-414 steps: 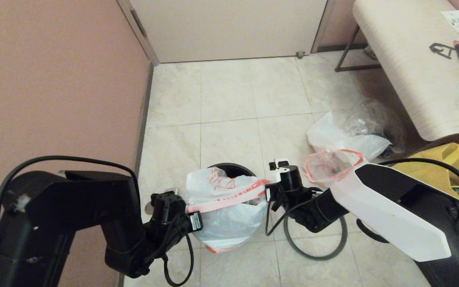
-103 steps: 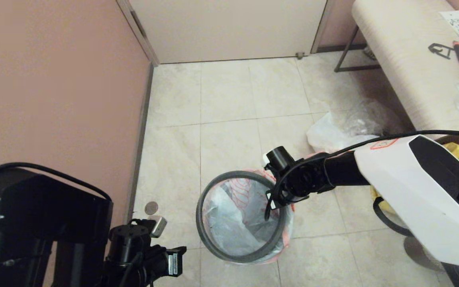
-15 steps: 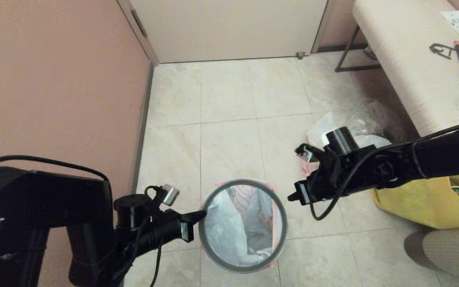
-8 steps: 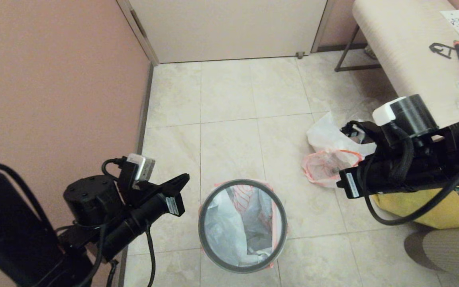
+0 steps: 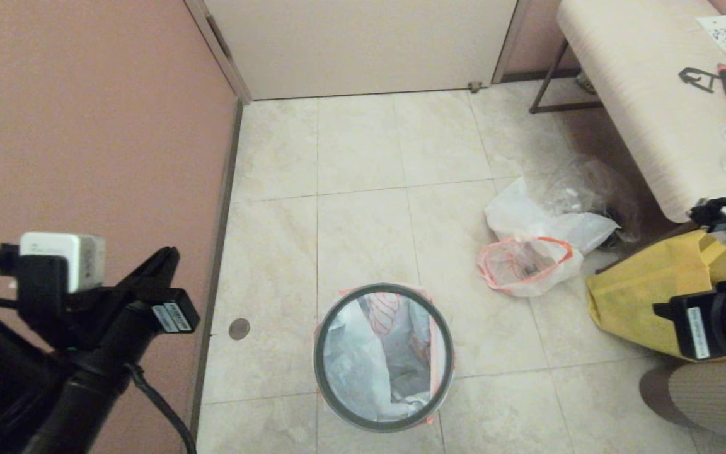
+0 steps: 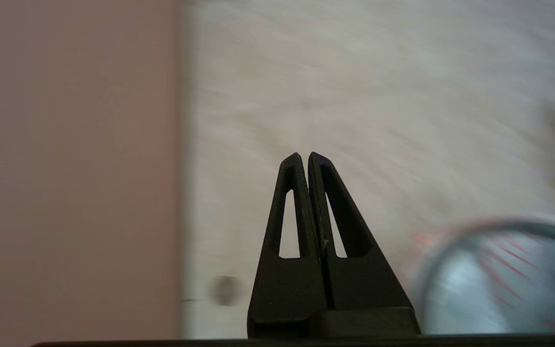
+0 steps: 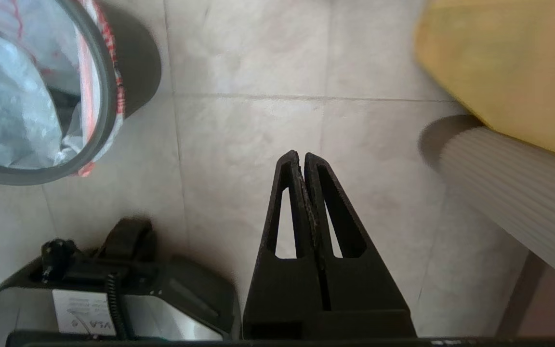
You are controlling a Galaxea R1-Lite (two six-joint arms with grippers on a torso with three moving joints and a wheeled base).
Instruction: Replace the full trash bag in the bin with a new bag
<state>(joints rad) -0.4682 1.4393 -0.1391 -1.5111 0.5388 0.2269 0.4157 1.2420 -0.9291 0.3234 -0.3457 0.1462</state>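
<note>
From the head camera, the left tool (image 5: 164, 265) is hanging beside the pink wall (image 5: 86, 126), its fingers pressed together and gripping nothing. Off to that tool's right, well apart from it, the small round black plastic bin (image 5: 383, 357) is standing on the pale tiled floor (image 5: 363, 164) with a thin dark-grey ring (image 5: 320, 372) sitting on its rim. The thin white new bag with red cartoon lines (image 5: 363, 359) is lining the bin, its pink-orange edge peeking out under the ring. The right arm is sitting at the far right edge, in front of the yellow fabric tote (image 5: 646, 296). Beyond it and toward the bin, the white translucent full trash bag with a pink-orange rim band (image 5: 527, 265) is lying on the floor, touching a clear colourless bag of dark items (image 5: 590, 189) near the pale wood-grain surface (image 5: 640, 101).

In the left wrist camera, the left tool (image 6: 304, 156) is showing both fingers touching along their length (nothing between them), with the ringed bin (image 6: 499, 270) blurred off to one side, well apart from the tips.

In the right wrist camera, the right tool (image 7: 300, 155) is likewise fully closed and empty over bare floor tiles. The bin (image 7: 135, 62) with the new bag (image 7: 12, 106) inside is lying well apart from the tips, the yellow tote (image 7: 499, 72) on the opposite side.
</note>
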